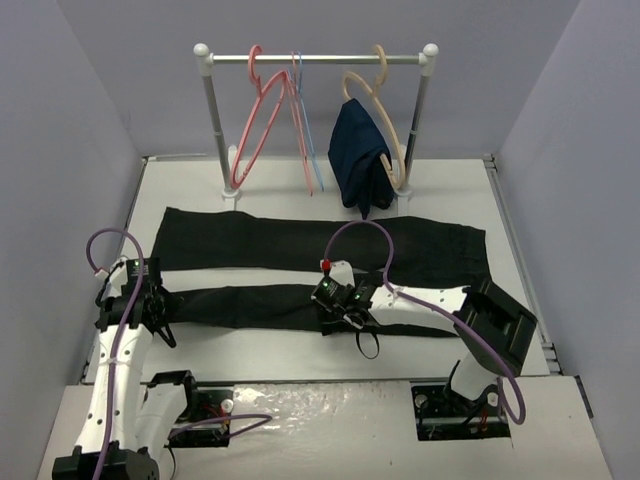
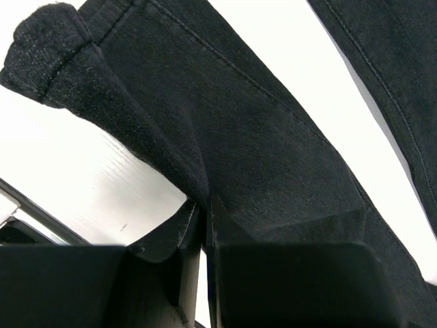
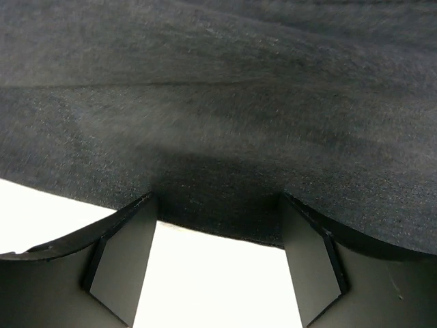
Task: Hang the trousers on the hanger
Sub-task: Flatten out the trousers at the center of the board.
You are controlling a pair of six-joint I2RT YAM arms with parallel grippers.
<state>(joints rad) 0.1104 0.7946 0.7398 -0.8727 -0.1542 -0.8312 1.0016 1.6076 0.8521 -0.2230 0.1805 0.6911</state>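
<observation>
The black trousers (image 1: 300, 240) lie across the white table, both legs stretched left to right. My left gripper (image 1: 155, 300) is shut on the left end of the near leg; in the left wrist view its jaws (image 2: 203, 201) pinch a fold of the trousers (image 2: 259, 137) just behind the cuff. My right gripper (image 1: 338, 308) sits at the middle of the near leg. In the right wrist view it (image 3: 215, 198) is open, its tips astride the near edge of the trousers (image 3: 218, 102). The salmon-pink hanger (image 1: 255, 120) hangs at the left of the rail.
A clothes rail (image 1: 320, 58) stands at the back of the table. It also carries a thin light-blue hanger (image 1: 303, 120) and a tan hanger (image 1: 385, 110) with a navy garment (image 1: 360, 155). Grey walls close in on both sides.
</observation>
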